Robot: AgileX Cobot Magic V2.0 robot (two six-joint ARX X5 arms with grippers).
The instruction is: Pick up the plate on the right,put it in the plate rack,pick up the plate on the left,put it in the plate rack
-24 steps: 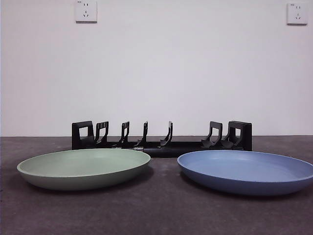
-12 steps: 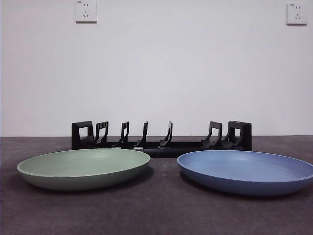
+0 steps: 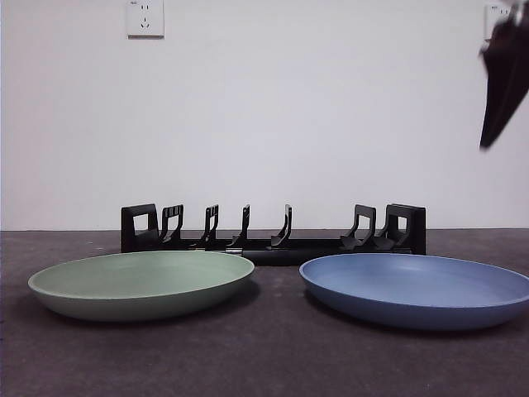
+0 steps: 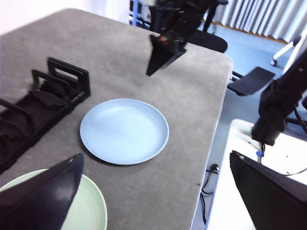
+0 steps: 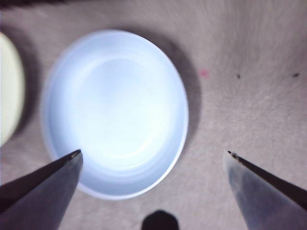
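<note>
- Blue plate (image 3: 417, 289): flat on the table (image 3: 264, 364), lower right of the front frame. Nothing touches it.
- Green plate (image 3: 140, 284): flat on the table, lower left of the front frame, apart from the blue plate with a strip of bare table between them.
- Rack (image 3: 273, 236): long, black, centre of the front frame behind both plates, set out from the white wall. Upright dividers between blocky ends; no plate in any slot.
- Right gripper (image 5: 153, 155): jaws spread wide. In its wrist view the blue plate (image 5: 112, 112) fills the middle of the frame, one jaw tip over the plate's rim, the other over bare table. No contact with the plate visible.
- Front view: a dark tapered tip (image 3: 504, 83) at the upper right edge, high above the blue plate. Going by the wrist views, this is the right gripper.
- Left wrist view: right gripper (image 4: 163, 52) shows as a dark wedge in the upper middle of the frame, above the table past the blue plate (image 4: 123, 131).
- Left gripper (image 4: 156, 167): jaws spread wide, holding nothing. Its view takes in the blue plate at centre, the green plate's edge (image 4: 93, 211) at lower left, the rack (image 4: 43, 100) at left.
- Two wall sockets, upper left (image 3: 145, 18) and upper right of the front frame; the right one is partly behind the dark tip.
</note>
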